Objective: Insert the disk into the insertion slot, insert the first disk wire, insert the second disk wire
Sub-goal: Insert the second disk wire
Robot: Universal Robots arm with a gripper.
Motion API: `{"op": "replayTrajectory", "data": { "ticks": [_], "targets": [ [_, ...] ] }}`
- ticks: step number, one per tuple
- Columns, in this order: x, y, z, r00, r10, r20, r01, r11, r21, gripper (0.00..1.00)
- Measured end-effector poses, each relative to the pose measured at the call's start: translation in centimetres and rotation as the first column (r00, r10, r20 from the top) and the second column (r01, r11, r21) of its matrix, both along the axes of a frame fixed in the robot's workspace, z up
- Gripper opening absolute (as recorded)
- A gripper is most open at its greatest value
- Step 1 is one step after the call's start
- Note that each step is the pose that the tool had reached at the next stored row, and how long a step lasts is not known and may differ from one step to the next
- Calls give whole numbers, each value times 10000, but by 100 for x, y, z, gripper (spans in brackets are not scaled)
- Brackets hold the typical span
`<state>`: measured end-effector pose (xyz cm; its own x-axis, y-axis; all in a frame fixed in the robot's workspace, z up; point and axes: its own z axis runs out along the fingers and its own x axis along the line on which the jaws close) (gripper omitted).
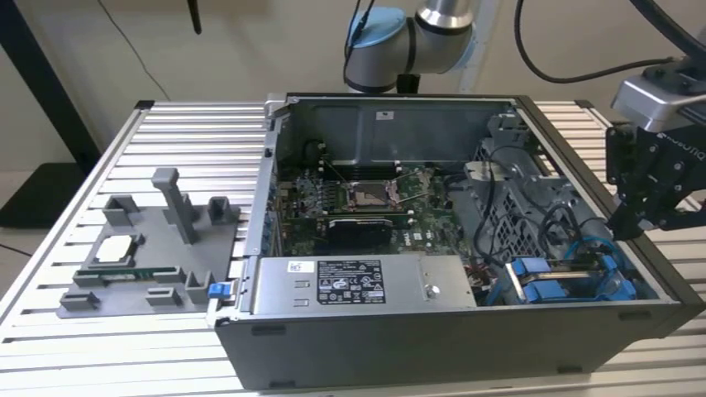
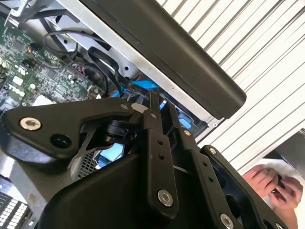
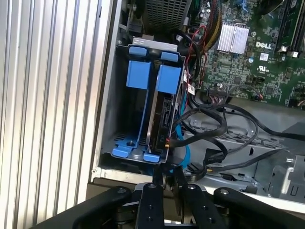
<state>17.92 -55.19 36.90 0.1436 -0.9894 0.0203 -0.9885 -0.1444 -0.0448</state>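
Work stands at the insertion slot [image 3: 114, 102], which sits in the corner of the computer case [image 1: 441, 343] nearest the bench [image 1: 188, 132] edge on the exterior view's right. In the first wrist view you can see the disk [image 3: 161, 112] standing on edge inside that slot. Its blue frame [image 3: 169, 78] lies against the bay's blue parts, so the first step looks done to me.

Your gripper [image 3: 167, 177] hangs just above the open end of the slot, in line with the disk's connector edge. The jaws are clenched almost together, and I can make out nothing between them in either wrist view. Held that narrow, they fit the tight gap between the bay wall and the cable bundle, which is probably why they are kept so.

A blue cable [image 3: 184, 143] and several black wires [image 3: 224, 119] loop just beside the disk's end. Whether any plug is fully seated there, I cannot tell. In the exterior view the gripper [image 1: 631, 225] is over the case's rim, well apart from the power supply box [image 1: 364, 283]. A person's hands [image 2: 270, 183] rest beyond the bench, apart from the arm.
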Motion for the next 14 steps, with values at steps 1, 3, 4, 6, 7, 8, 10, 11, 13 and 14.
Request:
{"op": "replayTrajectory", "data": {
  "ticks": [1,3,4,6,7,8,10,11,13,14],
  "targets": [
    [-1,0,-2,10000,-6,5,6,10000,0,100],
    [-1,0,-2,10000,-12,10,12,10000,-2,0],
    [-1,0,-3,10000,-13,12,13,10000,-1,0],
    [-2,0,-3,10000,-15,14,15,10000,0,0],
    [-3,0,-4,10000,-15,14,15,10000,1,0],
    [-7,-1,-5,10000,-16,14,16,10000,3,0],
    [-20,0,1,10000,-15,21,15,10000,3,0],
    [-31,0,9,10000,-17,28,17,10000,2,0],
    [-54,1,37,10000,-26,48,26,10000,4,0],
    [-66,4,54,10000,-31,66,31,10000,3,0]
  ]
}}
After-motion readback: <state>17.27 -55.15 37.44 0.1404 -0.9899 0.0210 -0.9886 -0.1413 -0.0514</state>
